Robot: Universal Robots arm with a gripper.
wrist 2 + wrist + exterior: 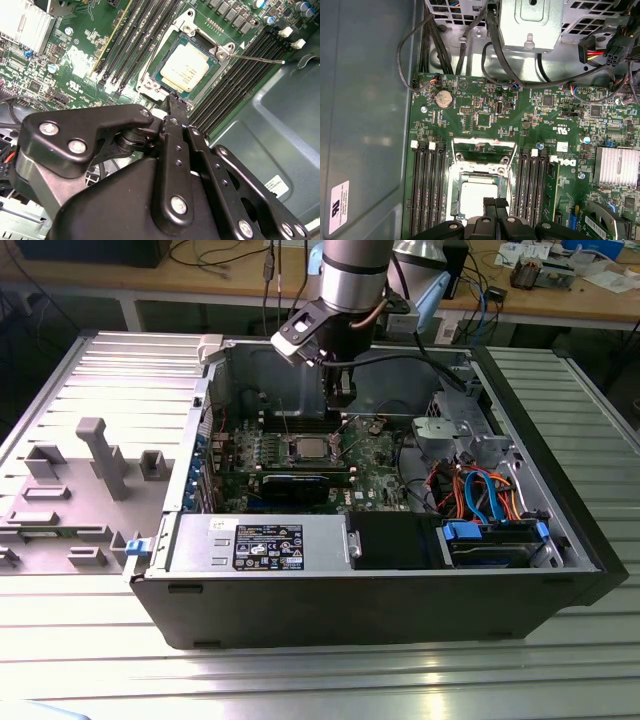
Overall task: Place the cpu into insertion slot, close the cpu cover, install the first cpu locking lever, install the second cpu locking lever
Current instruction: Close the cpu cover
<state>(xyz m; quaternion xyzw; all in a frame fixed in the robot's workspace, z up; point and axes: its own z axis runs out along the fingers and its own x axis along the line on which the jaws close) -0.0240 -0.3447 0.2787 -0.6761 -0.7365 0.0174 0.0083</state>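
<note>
Exterior view: an open computer case point(380, 590) stands mid-bench point(90, 660), with the arm point(350, 280) reaching inside.
The green motherboard point(375, 465) lines the case floor. In the first wrist view the tool point(495, 202) hangs low over it, fingertips pressed together with nothing between them. In the second wrist view the cpu point(184, 70) lies flat in the insertion slot point(150, 85), silvery top up, just beside the tool's tip. A thin wire lever point(260, 60) juts free across the memory slots point(235, 75).

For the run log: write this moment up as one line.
cpu: in insertion slot | cpu cover: raised open | gripper: shut, empty, near cpu
</note>
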